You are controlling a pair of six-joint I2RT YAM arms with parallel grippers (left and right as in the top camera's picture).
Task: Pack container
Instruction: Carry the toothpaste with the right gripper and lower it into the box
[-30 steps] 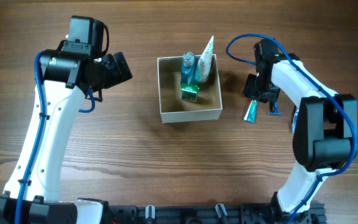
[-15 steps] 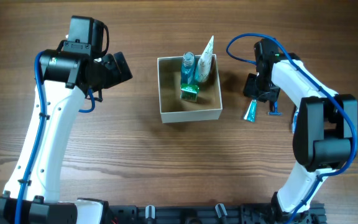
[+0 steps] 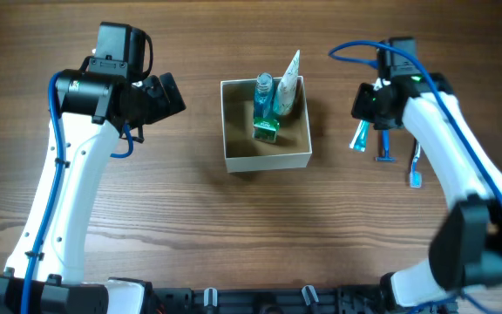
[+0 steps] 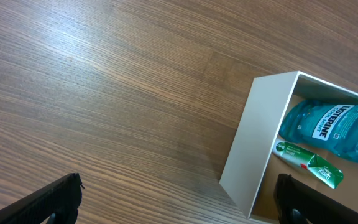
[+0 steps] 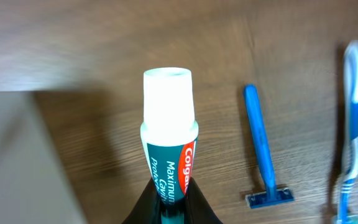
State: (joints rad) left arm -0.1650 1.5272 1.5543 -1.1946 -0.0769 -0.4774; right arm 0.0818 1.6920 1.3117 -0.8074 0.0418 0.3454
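The container [image 3: 267, 160] is a small white box with a tan inside, at the table's middle. It holds a blue mouthwash bottle [image 3: 262, 98], a white tube [image 3: 286, 87] and a small green tube [image 3: 266, 129]. My right gripper [image 3: 366, 115] is shut on a teal Colgate toothpaste tube [image 5: 168, 149], held above the table right of the container, cap pointing away. My left gripper [image 4: 179, 205] is open and empty, left of the container [image 4: 247, 155], whose mouthwash bottle [image 4: 328, 127] and green tube [image 4: 309, 163] show there.
A blue razor [image 3: 384, 148] and a blue-white toothbrush [image 3: 416, 166] lie on the wooden table right of the held tube. Both also show in the right wrist view, the razor [image 5: 263, 152] and the toothbrush [image 5: 352, 124].
My right gripper has lifted the toothpaste tube off the table and shifted up and slightly right. The razor and toothbrush are now uncovered. The left arm has not moved.
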